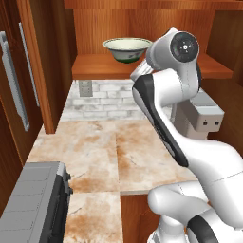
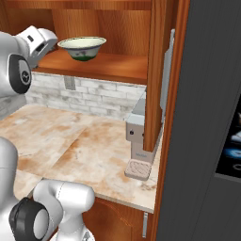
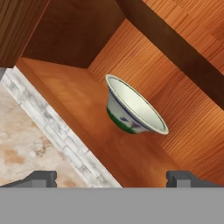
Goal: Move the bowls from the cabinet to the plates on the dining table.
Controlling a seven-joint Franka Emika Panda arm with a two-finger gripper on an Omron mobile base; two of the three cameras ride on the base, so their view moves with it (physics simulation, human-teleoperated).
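In the open cabinet (image 1: 47,71) the cream bowl (image 3: 133,111) sits upright on the shelf, clear of the gripper (image 3: 111,178), whose fingers stand wide; a skewed approach might tip it off the shelf edge

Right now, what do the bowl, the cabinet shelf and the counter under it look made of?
Bowl: probably glazed ceramic, smooth cream with a green band outside. Cabinet shelf: reddish-brown wood with visible grain, satin look. Counter: marbled beige-orange stone, laid in seamed slabs. All rendered, so these are looks only.
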